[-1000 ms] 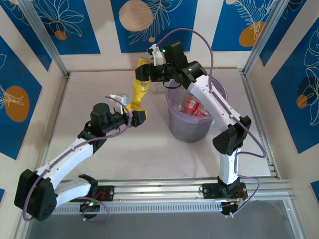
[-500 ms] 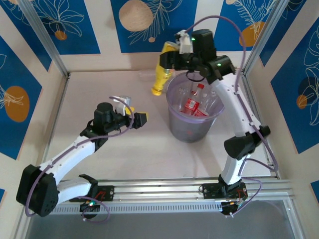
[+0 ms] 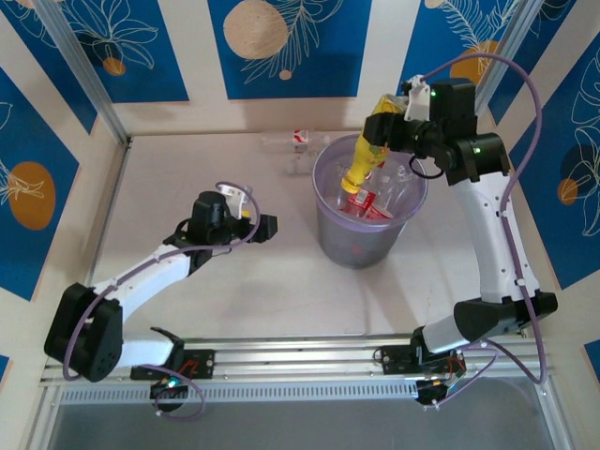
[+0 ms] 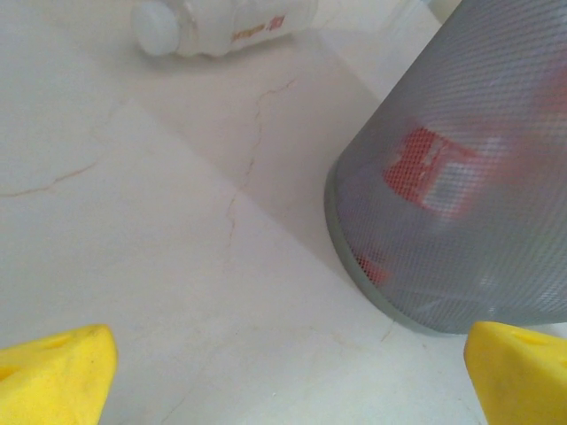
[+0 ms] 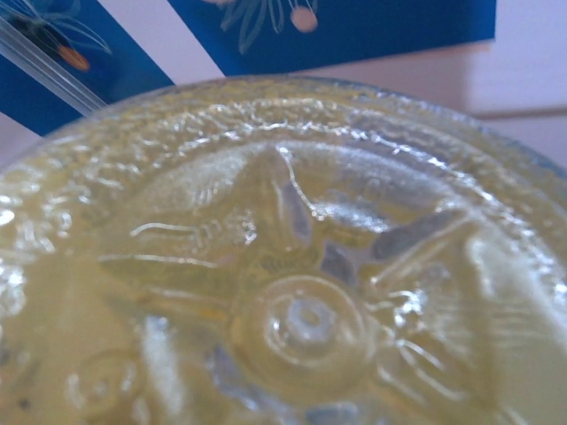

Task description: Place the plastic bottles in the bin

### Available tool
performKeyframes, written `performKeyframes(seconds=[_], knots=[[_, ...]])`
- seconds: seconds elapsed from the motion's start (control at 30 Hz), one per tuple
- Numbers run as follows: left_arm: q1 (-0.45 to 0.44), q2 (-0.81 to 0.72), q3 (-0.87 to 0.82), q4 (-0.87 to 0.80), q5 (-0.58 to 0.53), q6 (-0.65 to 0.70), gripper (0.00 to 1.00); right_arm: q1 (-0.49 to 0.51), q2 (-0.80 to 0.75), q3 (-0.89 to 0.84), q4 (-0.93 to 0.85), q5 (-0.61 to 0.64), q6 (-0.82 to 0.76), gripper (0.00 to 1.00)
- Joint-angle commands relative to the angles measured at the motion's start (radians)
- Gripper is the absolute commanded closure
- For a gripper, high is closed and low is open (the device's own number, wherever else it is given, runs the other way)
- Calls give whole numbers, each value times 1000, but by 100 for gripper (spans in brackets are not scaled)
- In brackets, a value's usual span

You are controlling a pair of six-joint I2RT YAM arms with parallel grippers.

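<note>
- Step in hand: delivery of one bottle to the bin (image 3: 352, 246). The right hand (image 3: 392, 127) is closed on the base end of the yellow bottle (image 3: 364, 155). It holds the bottle tilted and cap-down over the bin's open mouth, with the cap at about rim level.
- Right wrist view: the moulded base of the yellow bottle (image 5: 292, 292) sits close against the lens, consistent with a grip near that end.
- Next move, as judged: the right hand should open so the bottle drops inside. The cap looks well within the rim, so little further travel seems needed.
- Contents of the bin: several red-labelled bottles (image 3: 361, 199) lie inside. Their red labels also show through the translucent wall in the left wrist view (image 4: 425, 164).
- Left hand (image 3: 264, 225): jaws spread fully and holding nothing. It is low over the tabletop (image 3: 281, 281), left of the bin.
- Remaining work: at least one clear bottle (image 3: 292, 141) lies on its side on the tabletop beyond the bin, so the task is unfinished.
</note>
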Motion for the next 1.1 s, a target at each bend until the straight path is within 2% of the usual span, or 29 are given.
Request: performKeyframes(seconds=[0.0,0.57,1.07], knots=[[4,43,50,17,18,-9,0,-5,-15,-55,-28,17,-15,59],[4,93,79,7,30,-6,0,82,84,-199,-57,30,-11,59],[3,102,93,-6,35,7,0,98,167,-344,-11,51,21,59]])
